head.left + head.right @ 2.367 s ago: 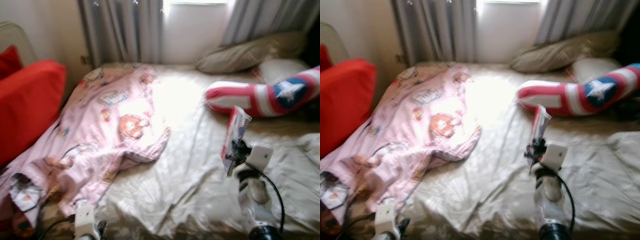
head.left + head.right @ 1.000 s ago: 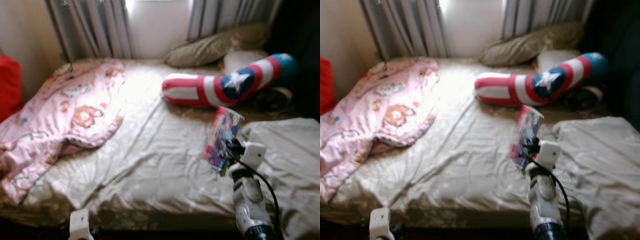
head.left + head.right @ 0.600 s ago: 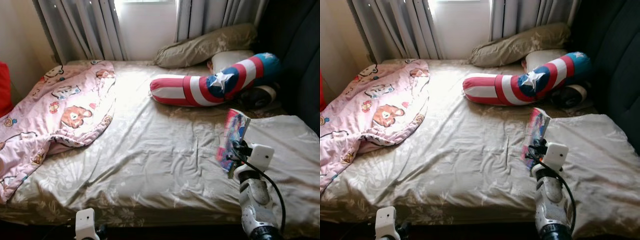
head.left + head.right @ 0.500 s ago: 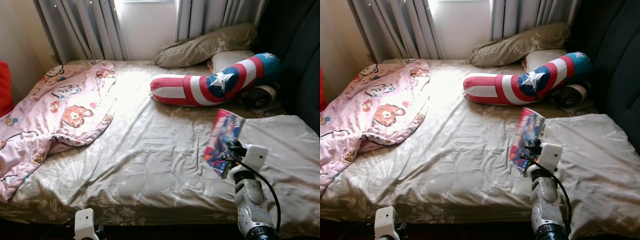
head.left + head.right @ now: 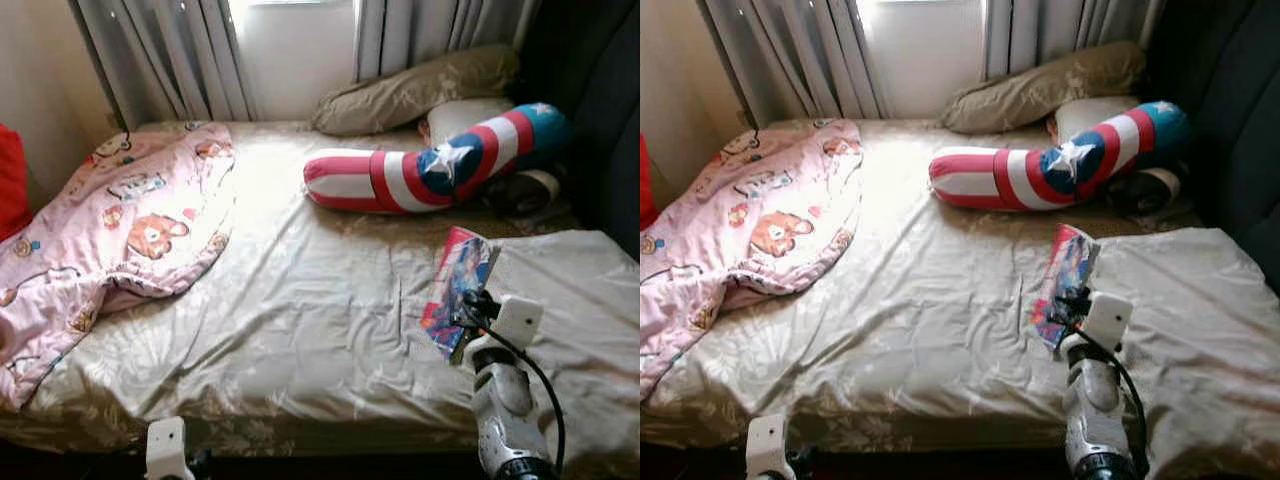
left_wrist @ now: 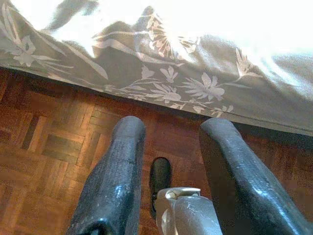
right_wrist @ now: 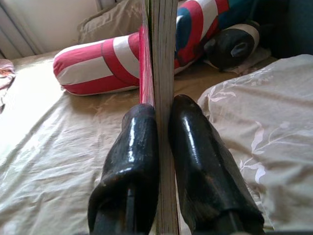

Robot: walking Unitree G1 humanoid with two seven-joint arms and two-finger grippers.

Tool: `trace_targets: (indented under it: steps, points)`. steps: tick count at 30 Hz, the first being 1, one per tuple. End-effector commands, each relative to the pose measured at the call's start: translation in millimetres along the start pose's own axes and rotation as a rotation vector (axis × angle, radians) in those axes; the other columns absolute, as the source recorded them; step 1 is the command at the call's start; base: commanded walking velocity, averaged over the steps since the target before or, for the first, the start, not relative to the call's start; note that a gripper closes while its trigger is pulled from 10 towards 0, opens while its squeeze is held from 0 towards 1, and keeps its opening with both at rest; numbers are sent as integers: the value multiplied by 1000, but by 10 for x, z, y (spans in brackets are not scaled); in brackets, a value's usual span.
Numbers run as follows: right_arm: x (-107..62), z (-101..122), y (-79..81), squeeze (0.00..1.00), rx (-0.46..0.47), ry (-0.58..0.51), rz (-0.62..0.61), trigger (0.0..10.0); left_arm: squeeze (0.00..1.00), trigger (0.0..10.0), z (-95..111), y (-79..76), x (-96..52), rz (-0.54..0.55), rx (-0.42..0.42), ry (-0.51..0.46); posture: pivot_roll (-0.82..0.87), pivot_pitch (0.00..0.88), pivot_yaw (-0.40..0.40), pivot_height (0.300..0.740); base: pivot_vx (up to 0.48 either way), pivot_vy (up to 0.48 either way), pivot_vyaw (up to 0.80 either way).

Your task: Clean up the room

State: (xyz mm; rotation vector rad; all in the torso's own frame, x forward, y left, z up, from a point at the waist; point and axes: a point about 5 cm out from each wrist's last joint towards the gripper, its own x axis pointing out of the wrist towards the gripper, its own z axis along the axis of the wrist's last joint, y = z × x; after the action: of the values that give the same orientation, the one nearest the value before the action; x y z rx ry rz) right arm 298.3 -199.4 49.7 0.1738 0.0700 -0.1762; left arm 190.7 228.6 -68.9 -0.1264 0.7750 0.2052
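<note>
Jaws clamped on thin book (image 5: pixel 457 290), right gripper (image 7: pixel 164 147) above bed (image 5: pixel 300 330)

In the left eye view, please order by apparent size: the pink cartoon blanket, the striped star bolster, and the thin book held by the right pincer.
1. Pink cartoon-print blanket, largest.
2. Red, white and blue star-printed bolster pillow.
3. Thin colourful book, smallest, though it is held up nearer the camera by the right pincer.

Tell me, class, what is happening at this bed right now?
The robot stands at the bed. Its right tool is shut on a thin comic book, holding it upright above the beige sheet, near the stars-and-stripes bolster pillow. A pink cartoon blanket lies crumpled on the bed's left side. The left tool hangs open, low over the wooden floor.
</note>
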Motion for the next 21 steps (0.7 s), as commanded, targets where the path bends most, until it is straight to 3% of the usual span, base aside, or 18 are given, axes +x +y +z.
trace_targets:
  steps: [1, 8, 10, 21]
  points:
    - [24, 36, 29, 0, -3, -10, 12, 10000, 0, 10000, 47, 4, 9, -6, 15, -18, 11, 42, 28, 740, 255, 0, -763]
    - [26, 47, 68, 0, -19, -20, 39, 10000, 0, 10000, 37, 1, 6, -3, 14, -17, 11, 44, 23, 740, 260, 0, -109]
    - [15, 2, 145, 0, -78, 9, 105, 10000, 0, 10000, 37, 7, 5, 0, 9, -19, 10, 47, 22, 740, 262, 0, 0]
    - [-8, 2, 221, 0, -55, 0, 147, 10000, 0, 10000, 26, 4, 1, -3, 15, -19, 11, 49, 28, 740, 260, 0, 0]
